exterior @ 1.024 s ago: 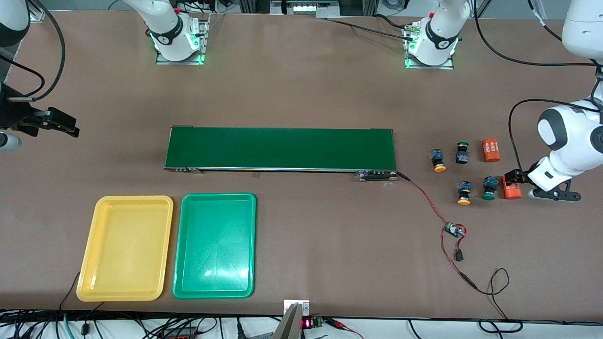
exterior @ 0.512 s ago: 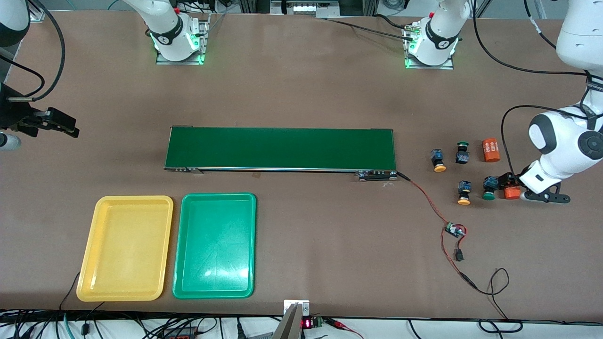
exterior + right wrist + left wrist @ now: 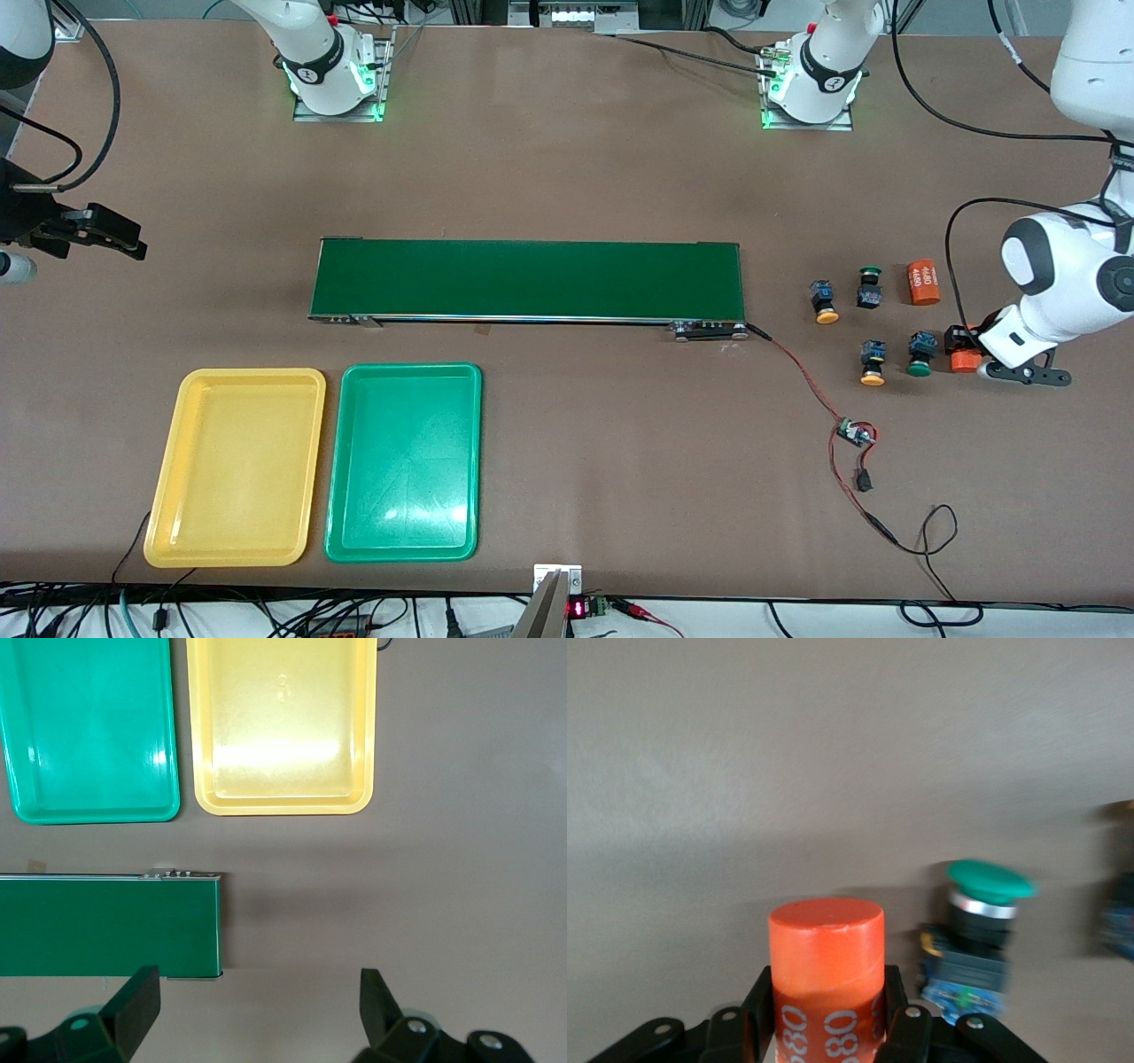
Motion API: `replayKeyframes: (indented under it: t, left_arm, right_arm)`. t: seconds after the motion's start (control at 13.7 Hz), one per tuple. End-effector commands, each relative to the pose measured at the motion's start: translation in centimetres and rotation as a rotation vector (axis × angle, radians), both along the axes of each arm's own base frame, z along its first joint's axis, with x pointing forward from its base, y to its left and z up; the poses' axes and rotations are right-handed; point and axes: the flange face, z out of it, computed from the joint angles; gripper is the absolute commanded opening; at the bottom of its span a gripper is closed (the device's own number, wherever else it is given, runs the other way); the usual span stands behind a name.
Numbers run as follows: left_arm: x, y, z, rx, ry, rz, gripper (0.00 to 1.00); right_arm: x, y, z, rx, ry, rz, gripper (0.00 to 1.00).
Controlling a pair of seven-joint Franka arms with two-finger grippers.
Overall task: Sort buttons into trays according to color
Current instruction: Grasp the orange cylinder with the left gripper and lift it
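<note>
With no button sorted yet, the left claw grips an orange cylinder on the worktop beside a green button and keeps hold of it, while the right claw waits wide open and empty.

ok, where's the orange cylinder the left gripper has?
The orange cylinder sits between the left gripper fingers at the left arm's end of the table, right beside the green button, which is nearer the front camera than the second orange cylinder.

The table carries trays, conveyor belt, buttons.
</note>
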Motion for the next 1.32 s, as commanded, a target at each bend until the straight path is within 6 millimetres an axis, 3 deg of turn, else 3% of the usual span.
replayKeyframes:
  t: [0.0,0.15,0.29,0.51,0.66,0.88,1.02,1.24]
  left_arm:
    - [1.3,-3.3,6.2,-0.044,0.121,-0.115,0.31]
    - [2.5,-7.4,9.6,-0.093,0.216,-0.216,0.31]
    - [3.0,-11.9,11.4,-0.131,0.269,-0.289,0.31]
    - [2.8,-21.9,13.2,-0.201,0.288,-0.532,0.28]
    - [2.2,-27.0,13.0,-0.264,0.284,-0.728,0.28]
    - [1.3,-30.3,10.6,-0.433,0.29,-0.925,0.28]
    - [0.2,-35.0,10.2,-0.444,0.264,-1.032,0.27]
    - [-2.3,-41.5,7.0,-0.436,0.212,-1.19,0.27]
  right_arm:
    - [-0.3,-0.2,0.2,-0.01,-0.008,0.0,1.0]
    - [-0.3,-0.2,0.2,-0.01,-0.006,0.0,1.0]
    - [-0.3,-0.2,0.2,-0.01,-0.006,0.0,1.0]
    - [-0.3,-0.2,0.2,-0.01,-0.006,-0.002,1.0]
    - [-0.3,-0.2,0.2,-0.01,-0.006,-0.002,1.0]
    - [-0.3,-0.2,0.2,-0.011,-0.009,-0.003,1.0]
    - [-0.3,-0.2,0.2,-0.011,-0.008,-0.003,1.0]
    - [-0.3,-0.2,0.2,-0.011,-0.008,-0.003,1.0]
